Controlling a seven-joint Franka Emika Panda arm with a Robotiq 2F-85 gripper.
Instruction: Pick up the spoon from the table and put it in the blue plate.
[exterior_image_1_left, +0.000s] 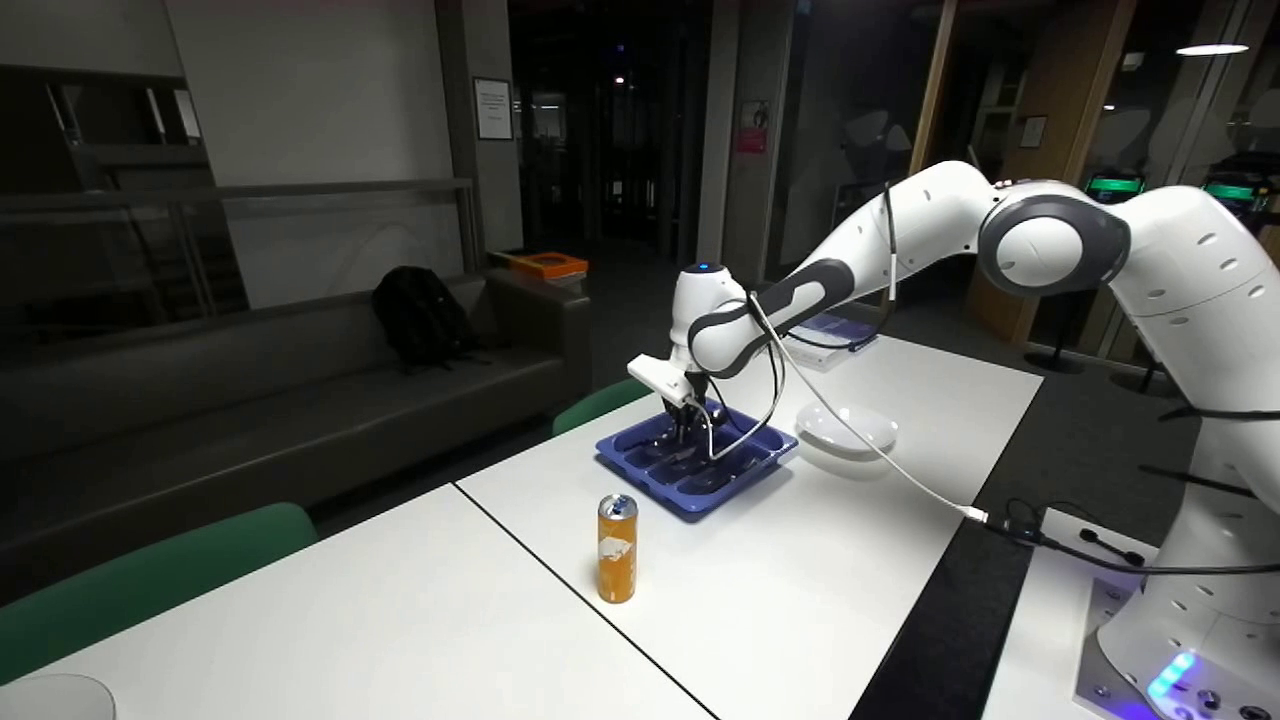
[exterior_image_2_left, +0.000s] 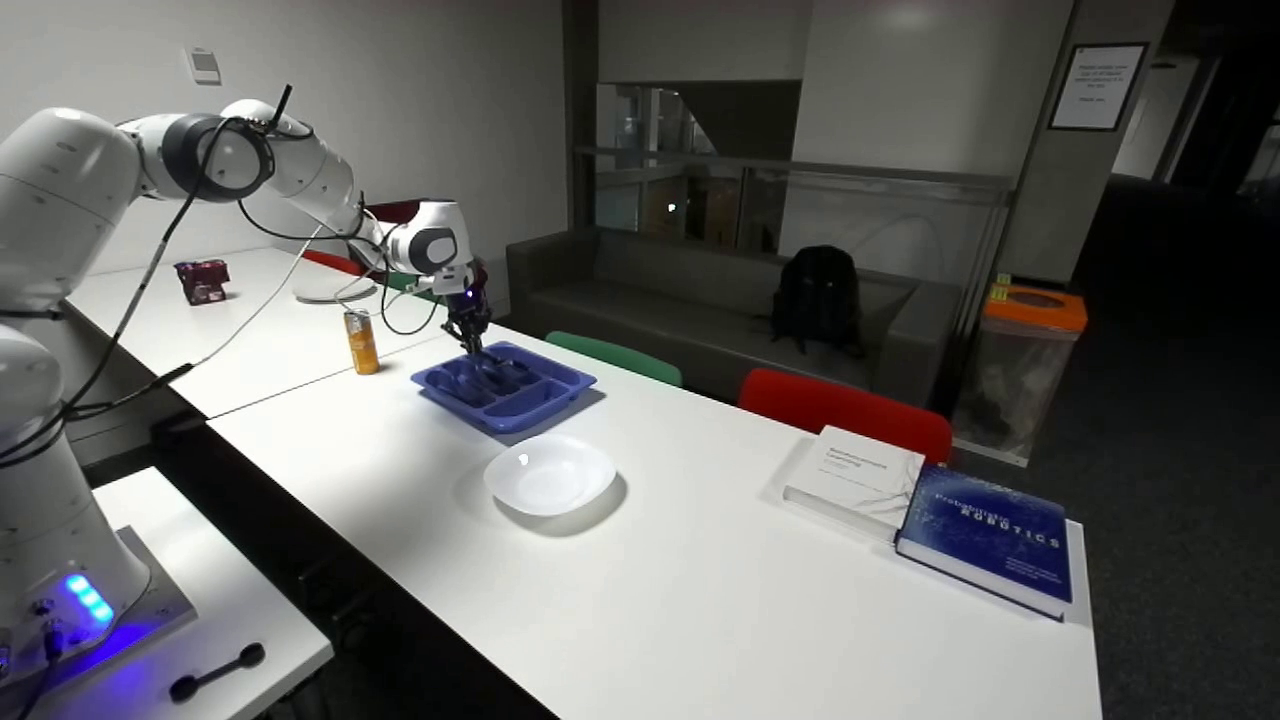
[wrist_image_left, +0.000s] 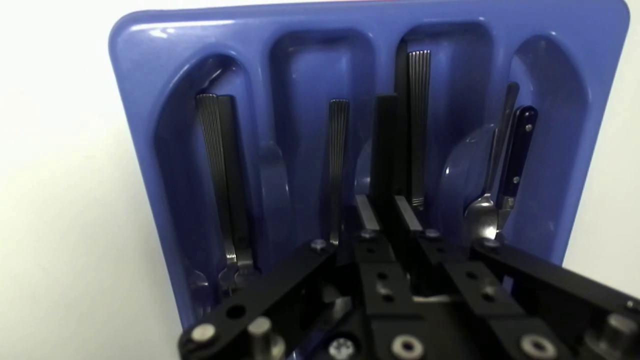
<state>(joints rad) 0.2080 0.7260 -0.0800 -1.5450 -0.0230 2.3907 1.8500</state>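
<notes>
The blue plate (exterior_image_1_left: 690, 506) is a divided tray on the white table, also in an exterior view (exterior_image_2_left: 578, 382) and filling much of the wrist view (wrist_image_left: 175, 25). Its compartments hold several utensils. A metal spoon (wrist_image_left: 482, 215) lies beside a dark-handled knife (wrist_image_left: 517, 145) in the right compartment. My gripper (wrist_image_left: 387, 212) is low over the plate's middle, also in both exterior views (exterior_image_1_left: 684, 435) (exterior_image_2_left: 472, 343). Its fingers are closed around a black-handled utensil (wrist_image_left: 385, 145). That utensil's head is hidden by the gripper, so I cannot tell if it is a spoon.
A white dish (exterior_image_2_left: 550, 478) stands beside the plate, also in an exterior view (exterior_image_1_left: 848, 430). An orange can (exterior_image_1_left: 617, 550) stands near the plate's other side. Books (exterior_image_2_left: 985, 535) lie at the table end. A white cable (exterior_image_1_left: 850, 425) hangs from the wrist past the dish.
</notes>
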